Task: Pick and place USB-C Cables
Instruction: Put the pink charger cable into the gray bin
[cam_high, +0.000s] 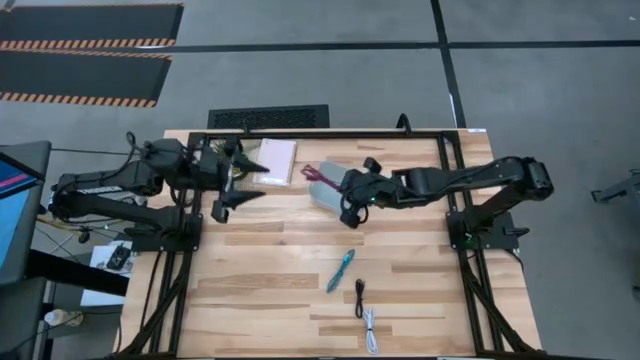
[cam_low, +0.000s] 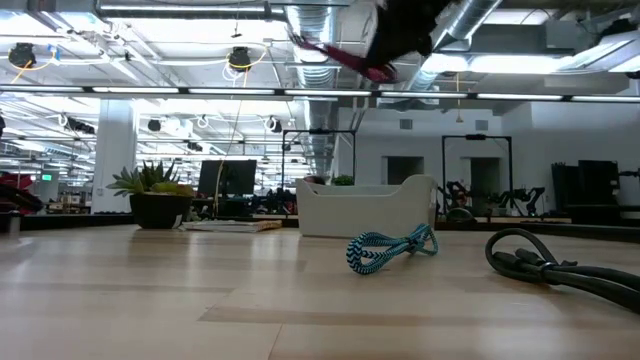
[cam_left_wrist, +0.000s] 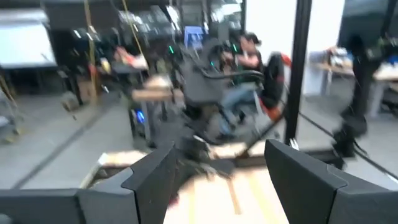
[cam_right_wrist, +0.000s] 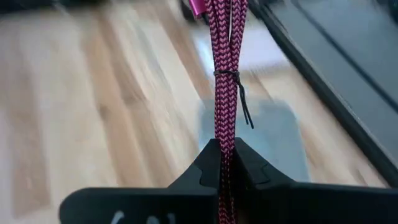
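My right gripper (cam_high: 342, 186) is shut on the maroon-pink cable bundle (cam_high: 317, 176), high above the table and over the grey tray (cam_high: 332, 202). In the low view the bundle (cam_low: 345, 55) shows at the top, above the tray (cam_low: 365, 208). The teal bundle (cam_high: 340, 270), the black bundle (cam_high: 359, 297) and the white bundle (cam_high: 371, 330) lie flat on the table toward its near edge. The teal bundle (cam_low: 390, 248) and the black bundle (cam_low: 550, 265) also show in the low view. My left gripper (cam_high: 255, 182) is open and empty at the far left, beside the notebook. My right gripper pinches one end of the maroon-pink bundle (cam_right_wrist: 225, 155) between its two fingers. The fingers come from the table's right and lie along the bundle. The bundle sticks out past the fingertips, several strands bound by a thin tie (cam_right_wrist: 231, 74), lifted clear of tray and table.
A pale pink notebook (cam_high: 275, 160) lies at the far edge by my left gripper. A small plant (cam_low: 150, 195) stands at the far left in the low view. A black frame (cam_high: 320, 135) borders the table. A person (cam_left_wrist: 245, 68) sits in the room beyond.
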